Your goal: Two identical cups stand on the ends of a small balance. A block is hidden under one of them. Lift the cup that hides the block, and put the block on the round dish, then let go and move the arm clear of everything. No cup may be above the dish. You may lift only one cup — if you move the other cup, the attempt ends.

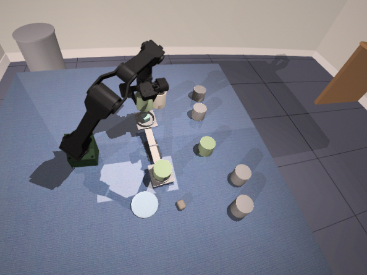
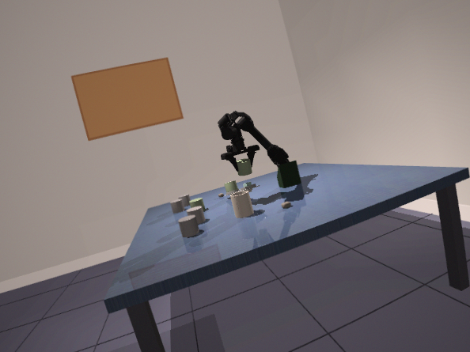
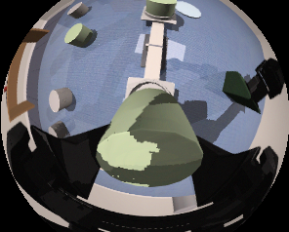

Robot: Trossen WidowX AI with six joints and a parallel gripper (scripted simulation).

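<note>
My gripper (image 2: 244, 166) (image 3: 149, 132) is shut on a green cup (image 1: 144, 102) (image 2: 244, 168) (image 3: 146, 141) and holds it in the air above the far end of the balance (image 1: 149, 136) (image 3: 154, 58). A small teal block (image 1: 145, 118) (image 2: 247, 184) lies uncovered in the ring on that end's square plate; the held cup hides it in the wrist view. The other green cup (image 1: 162, 170) (image 2: 230, 186) (image 3: 161, 8) stands upright on the near end. The round pale dish (image 1: 144, 204) (image 3: 188, 9) lies beyond that near end, with nothing on it.
A third green cup (image 1: 206, 146) (image 2: 197, 204) (image 3: 78, 35) stands on the table beside the balance. Several grey cups stand along the same side. A taller beige cup (image 1: 160, 100) (image 2: 241, 204) stands close behind the held cup. A small brown block (image 1: 181, 204) (image 2: 221, 194) lies near the dish.
</note>
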